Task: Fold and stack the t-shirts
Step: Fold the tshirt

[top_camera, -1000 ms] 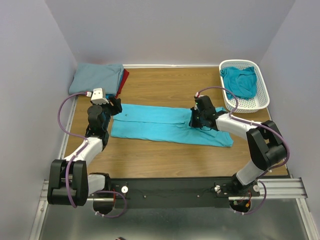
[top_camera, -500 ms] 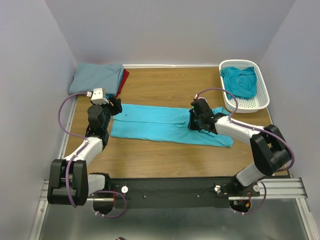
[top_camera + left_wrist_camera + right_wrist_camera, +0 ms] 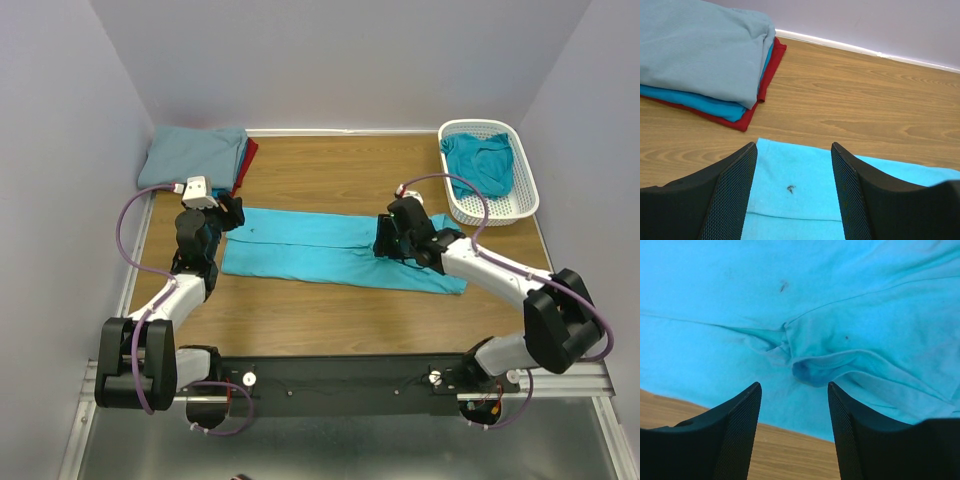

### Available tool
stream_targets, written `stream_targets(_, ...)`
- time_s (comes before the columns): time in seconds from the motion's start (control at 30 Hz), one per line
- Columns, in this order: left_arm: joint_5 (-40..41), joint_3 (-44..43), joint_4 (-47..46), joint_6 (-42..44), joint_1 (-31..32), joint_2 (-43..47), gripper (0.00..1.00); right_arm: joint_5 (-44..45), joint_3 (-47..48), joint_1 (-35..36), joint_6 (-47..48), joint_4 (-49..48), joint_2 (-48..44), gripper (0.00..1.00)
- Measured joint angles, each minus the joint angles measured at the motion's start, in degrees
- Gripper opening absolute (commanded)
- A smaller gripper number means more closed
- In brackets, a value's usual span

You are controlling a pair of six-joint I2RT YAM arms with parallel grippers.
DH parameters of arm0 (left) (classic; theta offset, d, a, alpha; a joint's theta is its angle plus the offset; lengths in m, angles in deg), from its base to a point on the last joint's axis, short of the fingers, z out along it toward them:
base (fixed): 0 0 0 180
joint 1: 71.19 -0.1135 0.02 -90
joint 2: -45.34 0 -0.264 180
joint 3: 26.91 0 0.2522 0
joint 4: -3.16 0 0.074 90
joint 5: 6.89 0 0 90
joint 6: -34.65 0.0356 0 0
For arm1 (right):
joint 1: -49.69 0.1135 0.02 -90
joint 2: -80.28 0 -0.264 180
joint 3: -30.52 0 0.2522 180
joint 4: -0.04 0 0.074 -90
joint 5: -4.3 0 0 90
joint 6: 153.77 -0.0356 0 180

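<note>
Soft, even light comes from overhead, bright and without glare. Faint shadows lie close under the arms on the worktop [image 3: 320, 170]. The top view is sharp. The left tool [image 3: 794, 146] and right tool [image 3: 794, 385], at 6 o'clock in their wrist views, look slightly soft.

White lattice basket [image 3: 497, 208] on wood table [image 3: 330, 170], far-rt corner

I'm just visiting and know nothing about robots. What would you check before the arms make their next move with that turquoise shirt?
1. Turquoise t-shirt lying as a long flat strip: ok, apart from a small pucker below the right gripper.
2. Left gripper open and empty over the shirt's left end: ok.
3. Right gripper open, holding nothing: ok.
4. Folded stack apart from the strip, at the far left corner: ok.
5. Teal t-shirt inside the white basket: ok.
</note>
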Motion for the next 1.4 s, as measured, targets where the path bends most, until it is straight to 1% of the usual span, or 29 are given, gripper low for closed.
stream_targets(0.13, 0.0, 0.0, 0.0, 0.0, 0.0, 0.0, 0.69, 4.5, 2.1, 0.0, 2.2, 0.7, 1.3, 0.66)
stream_targets(0.2, 0.0, -0.1, 0.0, 0.0, 0.0, -0.1, 0.69, 6.5, 5.0, -0.6, 3.9, 0.4, 4.3, 0.66)
stream_targets(0.37, -0.1, -0.3, 0.0, 0.2, 0.0, -0.2, 0.69, 7.6, 8.5, -2.8, 6.7, -1.6, 12.0, 0.66)
stream_targets(0.53, -0.4, -0.6, 0.0, 0.2, 0.0, -0.2, 0.69, 7.6, 8.3, -3.9, 7.1, -1.8, 14.6, 0.66)
stream_targets(0.67, -0.5, -0.6, 0.0, 0.2, 0.0, -0.3, 0.69, 7.4, 6.5, -3.9, 6.6, -2.7, 14.3, 0.66)
stream_targets(0.9, -0.6, -0.6, 0.0, 0.2, -0.1, -0.3, 0.69, 4.0, 1.0, -3.9, 3.8, -1.9, 9.9, 0.64)
stream_targets(1.2, -0.7, -0.6, 0.0, 0.2, -0.1, -0.3, 0.69, -0.9, -1.7, -3.9, 0.6, 0.8, 4.0, 0.64)
stream_targets(1.4, -0.7, -0.6, 0.0, 0.2, -0.1, -0.3, 0.69, -5.3, -2.7, -3.8, -0.1, 1.4, 3.0, 0.64)
